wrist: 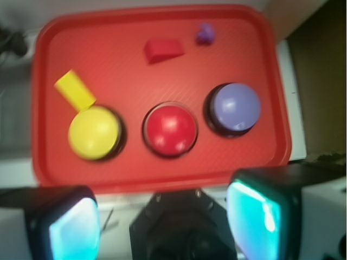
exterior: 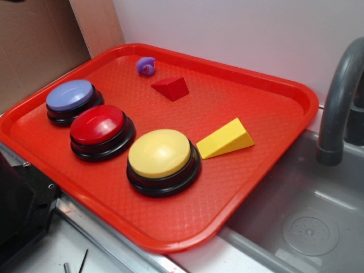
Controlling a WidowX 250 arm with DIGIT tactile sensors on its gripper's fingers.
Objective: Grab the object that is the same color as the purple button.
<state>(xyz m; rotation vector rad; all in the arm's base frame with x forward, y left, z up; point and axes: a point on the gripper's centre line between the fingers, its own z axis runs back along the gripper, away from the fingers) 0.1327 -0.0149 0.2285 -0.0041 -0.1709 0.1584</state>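
Nothing is grabbed yet: the gripper (wrist: 162,216) waits wide apart and empty, far from the little purple object (exterior: 146,66) near the tray's (exterior: 273,142) back edge.

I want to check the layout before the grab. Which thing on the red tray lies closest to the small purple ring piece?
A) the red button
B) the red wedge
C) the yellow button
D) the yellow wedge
B: the purple ring piece sits at the tray's far edge, with the red wedge right beside it.
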